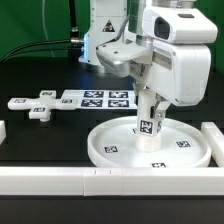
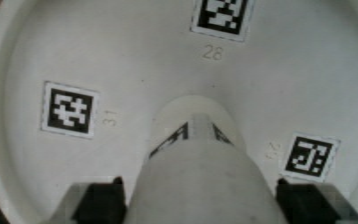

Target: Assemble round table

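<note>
White post (image 1: 147,120) upright at disc (image 1: 120,135) centre, hand (image 1: 148,98) clamped around it, disc rim near border rail (image 1: 60,180)

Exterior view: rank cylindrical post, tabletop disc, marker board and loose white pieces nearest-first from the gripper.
1. cylindrical post, in the gripper
2. tabletop disc, directly beneath
3. marker board, exterior view's left
4. loose white pieces, farthest left

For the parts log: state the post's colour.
White post, with a black-and-white square tag; clearest in the exterior view.
</note>
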`<state>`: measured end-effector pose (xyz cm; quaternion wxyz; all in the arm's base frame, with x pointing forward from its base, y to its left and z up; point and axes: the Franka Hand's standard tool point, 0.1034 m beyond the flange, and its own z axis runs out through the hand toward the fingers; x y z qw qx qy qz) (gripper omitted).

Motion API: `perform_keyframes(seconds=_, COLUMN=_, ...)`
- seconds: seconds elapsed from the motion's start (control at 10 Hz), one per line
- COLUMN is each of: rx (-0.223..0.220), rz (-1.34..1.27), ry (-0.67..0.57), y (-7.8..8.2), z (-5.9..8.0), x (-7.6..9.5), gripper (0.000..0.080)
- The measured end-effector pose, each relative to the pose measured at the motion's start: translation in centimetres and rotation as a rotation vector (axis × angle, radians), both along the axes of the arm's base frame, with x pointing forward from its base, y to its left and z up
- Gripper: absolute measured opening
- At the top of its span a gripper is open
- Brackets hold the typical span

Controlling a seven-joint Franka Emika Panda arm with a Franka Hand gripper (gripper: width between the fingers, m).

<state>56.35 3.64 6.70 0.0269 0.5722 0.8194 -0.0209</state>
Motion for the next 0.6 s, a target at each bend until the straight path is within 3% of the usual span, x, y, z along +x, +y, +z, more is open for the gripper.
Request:
perform_keyframes(seconds=0.3, rx=0.004, rz=-0.109, ry=-0.004, y=-0.05, z=-0.03, x=-0.05, gripper=0.0407)
perform_keyframes(seconds=0.6, rx=0.007, rz=-0.474, ry=-0.018, y=0.04, z=-0.11, x=-0.26, gripper=0.0409)
